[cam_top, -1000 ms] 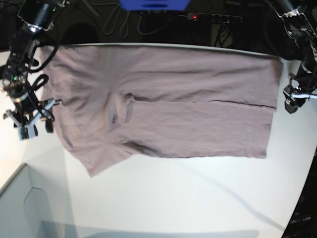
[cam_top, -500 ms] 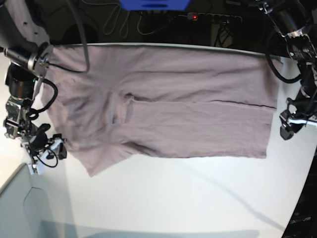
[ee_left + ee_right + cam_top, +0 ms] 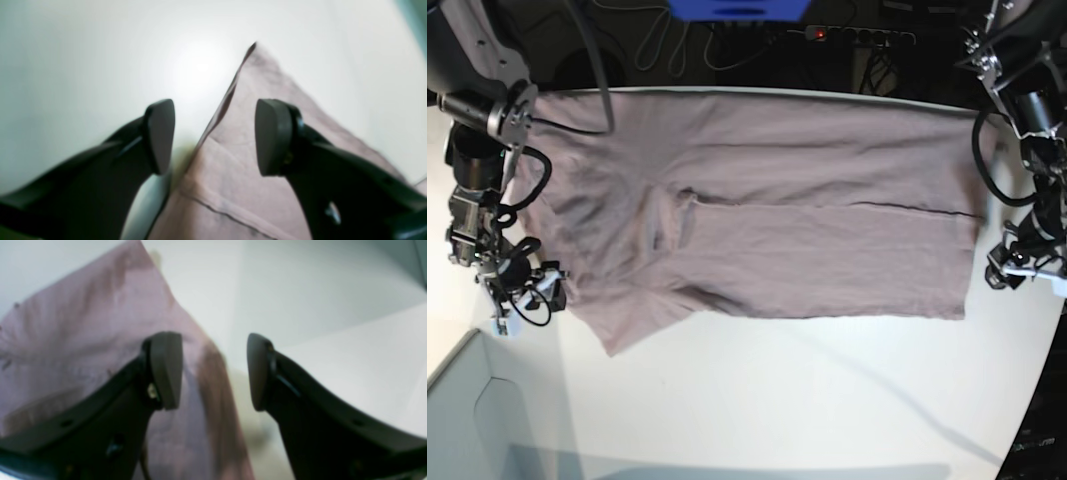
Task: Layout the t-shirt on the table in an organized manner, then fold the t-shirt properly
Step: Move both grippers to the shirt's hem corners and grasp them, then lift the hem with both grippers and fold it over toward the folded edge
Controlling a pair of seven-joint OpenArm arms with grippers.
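The mauve t-shirt (image 3: pixel 767 210) lies spread flat across the far half of the white table (image 3: pixel 807 400), with a folded-over panel and a sleeve flap pointing to the lower left. My right gripper (image 3: pixel 525 290) is at the shirt's lower left edge. In the right wrist view it (image 3: pixel 213 371) is open and straddles the shirt's edge (image 3: pixel 83 333) above the table (image 3: pixel 300 290). My left gripper (image 3: pixel 1017 268) is by the shirt's lower right corner. In the left wrist view it (image 3: pixel 215 136) is open over the shirt's corner (image 3: pixel 240 156), with one finger (image 3: pixel 160 133) over bare table (image 3: pixel 83 50).
A pale grey box corner (image 3: pixel 472 420) sits at the near left. Cables and a power strip (image 3: pixel 847 35) run behind the table's far edge, beside a blue object (image 3: pixel 737 8). The table's curved edge (image 3: pixel 1037 390) is at the right.
Both arms have moved toward the near side along the shirt's side edges. The right gripper went to the lower left edge, the left gripper to the lower right corner. The shirt has not moved.
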